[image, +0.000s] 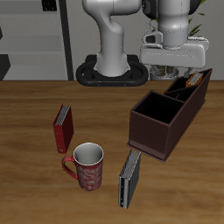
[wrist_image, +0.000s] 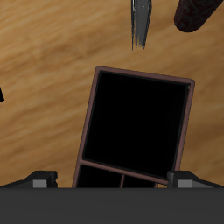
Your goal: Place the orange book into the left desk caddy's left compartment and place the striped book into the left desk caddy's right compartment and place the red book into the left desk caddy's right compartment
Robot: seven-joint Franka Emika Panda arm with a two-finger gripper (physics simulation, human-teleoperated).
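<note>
The left desk caddy [image: 162, 122] is a long dark brown box lying at an angle on the table. Its wide right compartment [wrist_image: 140, 122] is empty and dark. The orange book [image: 196, 80] leans inside the narrow left compartment [image: 188, 87] at the caddy's far end. My gripper [image: 179, 72] hovers just above that end, open, with nothing between its fingers [wrist_image: 39, 180]. The red book [image: 62, 129] stands upright on the table away from the caddy. Near the front edge, beside the mug, stands the thin striped book [image: 129, 179], which the wrist view [wrist_image: 140, 22] shows beyond the caddy.
A red patterned mug [image: 86, 166] stands between the red book and the striped book, near the table's front edge. The robot's base [image: 112, 70] sits at the back, behind the caddy.
</note>
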